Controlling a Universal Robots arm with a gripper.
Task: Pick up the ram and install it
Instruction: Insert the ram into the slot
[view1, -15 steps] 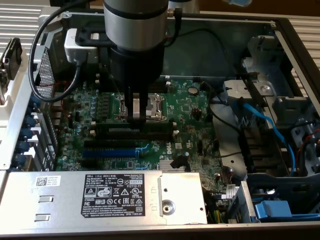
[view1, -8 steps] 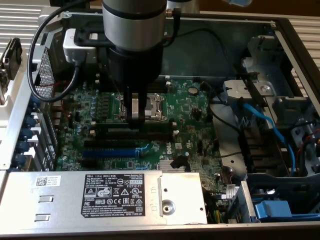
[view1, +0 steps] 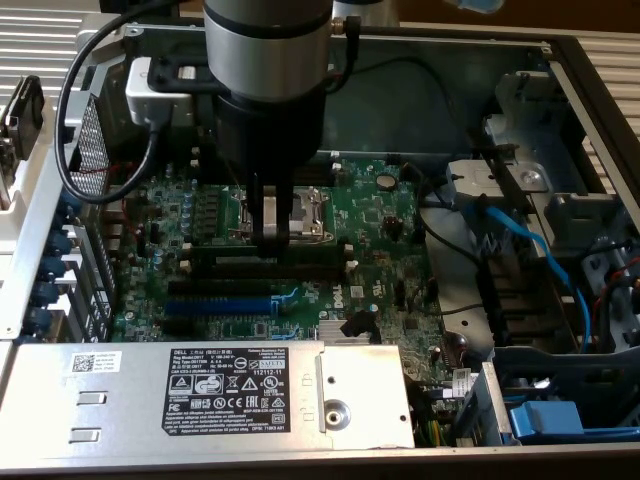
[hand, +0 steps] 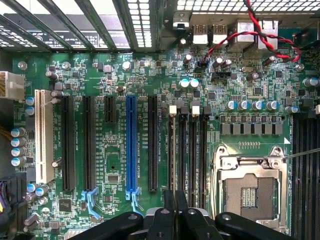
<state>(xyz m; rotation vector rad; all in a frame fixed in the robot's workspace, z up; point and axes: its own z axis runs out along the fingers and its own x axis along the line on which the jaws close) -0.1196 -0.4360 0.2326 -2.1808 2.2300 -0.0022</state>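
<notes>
Pincer (view1: 275, 228) nearly closed on the ram (view1: 305, 248), contact hidden behind its fingers, down at the black slots (hand: 192, 150).

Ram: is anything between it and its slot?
Nothing visible. The claw holds the ram low over the black slots beside the CPU socket, and no cable crosses them.

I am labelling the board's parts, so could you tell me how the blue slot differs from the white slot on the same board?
The blue slot is bright blue, the white slot cream-white. The white slot looks broader than the blue slot. The blue slot ends in a pale blue clip; the white slot shows none. Both run parallel and stand empty.
</notes>
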